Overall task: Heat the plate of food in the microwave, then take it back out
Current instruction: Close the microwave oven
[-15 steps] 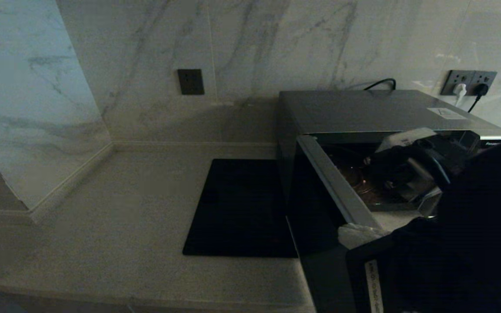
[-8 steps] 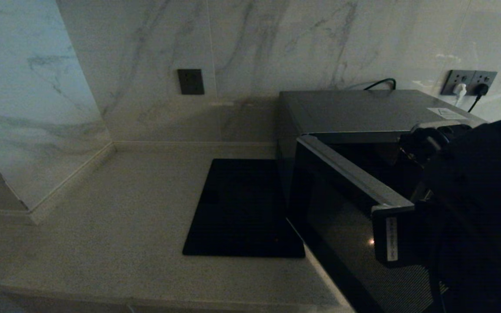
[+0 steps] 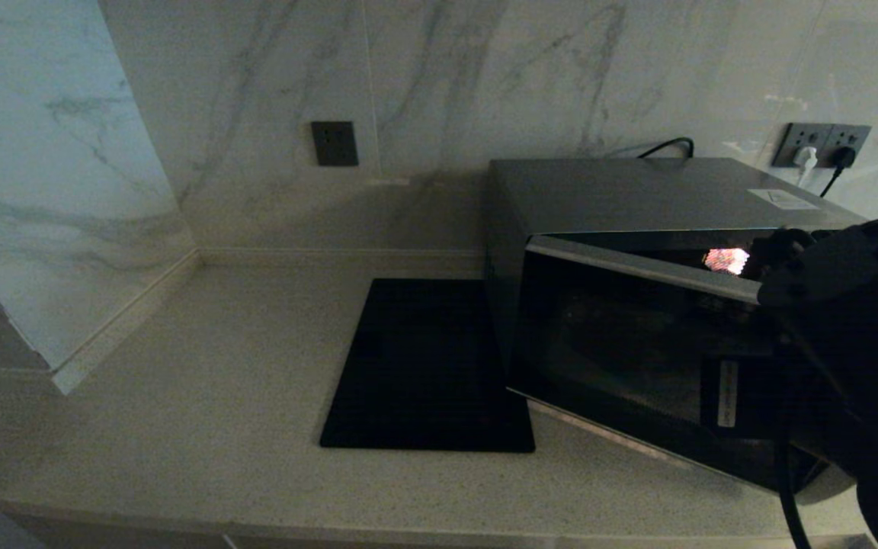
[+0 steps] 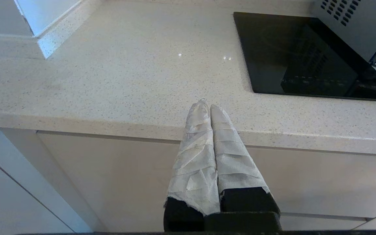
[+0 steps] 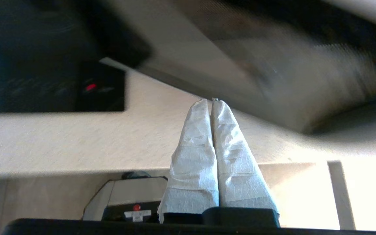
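With the door point(image 3: 637, 267) nearly shut, we press it home on the microwave point(image 3: 660, 194)

We can't see the plate; we judge it sits inside, behind the dark glass. If our right gripper point(image 5: 211, 101), clenched and empty, slides along the door edge or pushes too softly, the latch may not catch and heating would not start. The head view shows the gap at the door and the mat point(image 3: 427, 366) beside it; the right wrist view shows the wrapped fingers point(image 5: 194, 137) pressed together; the left wrist view shows our left gripper point(image 4: 209, 106), also clenched, parked at the counter point(image 4: 126, 75) edge

Black right arm point(image 3: 850, 320), white label, cables; each pincer's 2 fingers point(image 5: 194, 147) white-wrapped.
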